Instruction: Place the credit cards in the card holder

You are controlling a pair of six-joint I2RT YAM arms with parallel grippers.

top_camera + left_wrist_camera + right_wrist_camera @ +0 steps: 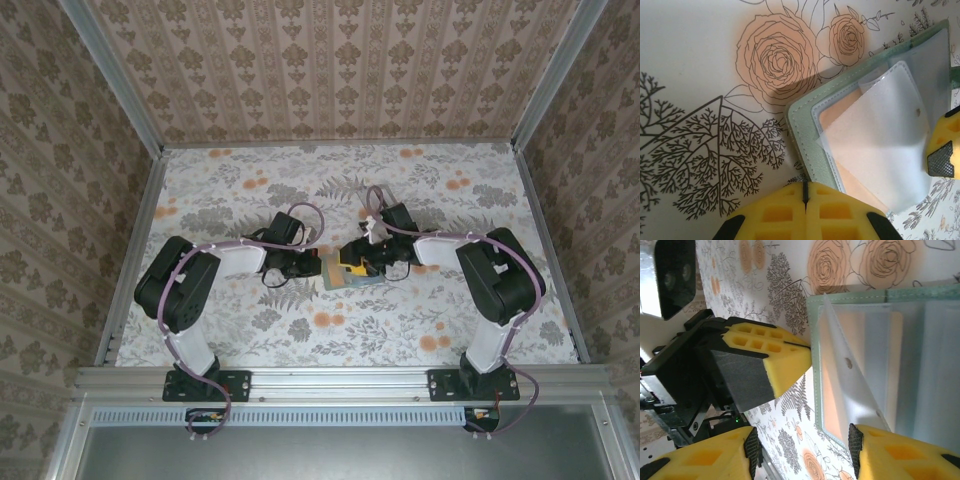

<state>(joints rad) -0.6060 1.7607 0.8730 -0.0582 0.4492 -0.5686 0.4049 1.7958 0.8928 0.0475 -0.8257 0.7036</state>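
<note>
In the top view, the left arm rises from its base at about seven o'clock of the floral table [300, 330] and reaches in toward the middle. The left gripper [312, 265] has its yellow foam fingers pressed together with nothing between them. In the left wrist view the seam of the closed pair points toward twelve o'clock, at the near edge of the card holder [800, 130]. From the right wrist camera, the tip of that closed claw touches the holder's stitched green edge.

The card holder lies open and flat near the centre of the table, between the two claws and at three o'clock of the left one. Its muted-green border frames clear plastic sleeves. One clear sleeve [880, 140] is lifted and tilted up off the page. Under the plastic, a tan credit card [842, 105] sits inside a pocket, its peach face showing at both ends of the lifted sleeve.

At three o'clock of the left wrist view, a yellow finger [942, 150] of the right claw with a dark ribbed pad hangs over the holder's far side. The right gripper [804, 445] has its fingers standing apart. One is over the bare table and the other over the holder's page, close to the lower corner of the raised sleeve. I cannot tell whether that pad touches the plastic.
</note>
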